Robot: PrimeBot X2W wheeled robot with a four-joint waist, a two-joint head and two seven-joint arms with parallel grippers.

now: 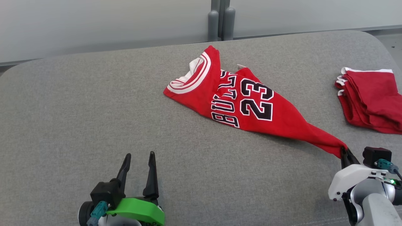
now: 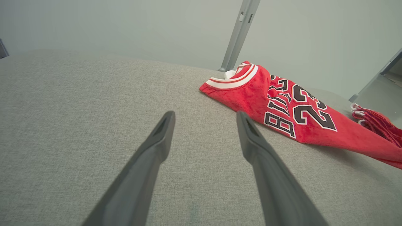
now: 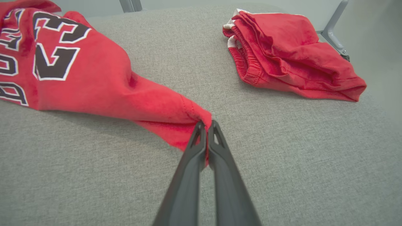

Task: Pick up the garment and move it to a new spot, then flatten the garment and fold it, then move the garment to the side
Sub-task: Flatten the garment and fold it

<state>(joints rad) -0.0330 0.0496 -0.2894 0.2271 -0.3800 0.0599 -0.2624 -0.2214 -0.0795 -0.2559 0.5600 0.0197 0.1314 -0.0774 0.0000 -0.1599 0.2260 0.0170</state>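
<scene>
In the head view, the red jersey (image 1: 251, 106) lies crumpled across the middle of the grey bench (image 1: 78, 103). Its white-striped collar is toward the far side, and the number 23 and black lettering face up. The jersey narrows into a stretched tail toward the near right, where the right tool (image 1: 344, 151) is clamped on the tip of the cloth. The left tool (image 1: 140, 154) sits at the near left with its two fingers spread and nothing between them, well apart from the jersey. A folded red garment (image 1: 370, 100) rests at the bench's right edge, apart from the jersey. A grey post (image 1: 221, 20) stands behind the far edge.

In the left wrist view, the left tool (image 2: 205, 116) is spread wide over bare bench cloth. The jersey (image 2: 251, 94) lies beyond its fingers and to their right, not touching them.

In the right wrist view, the right tool (image 3: 206, 124) has its fingers pressed together with a corner of the jersey (image 3: 103, 81) pinched between them. The cloth runs taut from the tips toward the upper left, with a shadow beneath it. The folded red garment (image 3: 289, 50), with white trim, lies at the upper right.
</scene>
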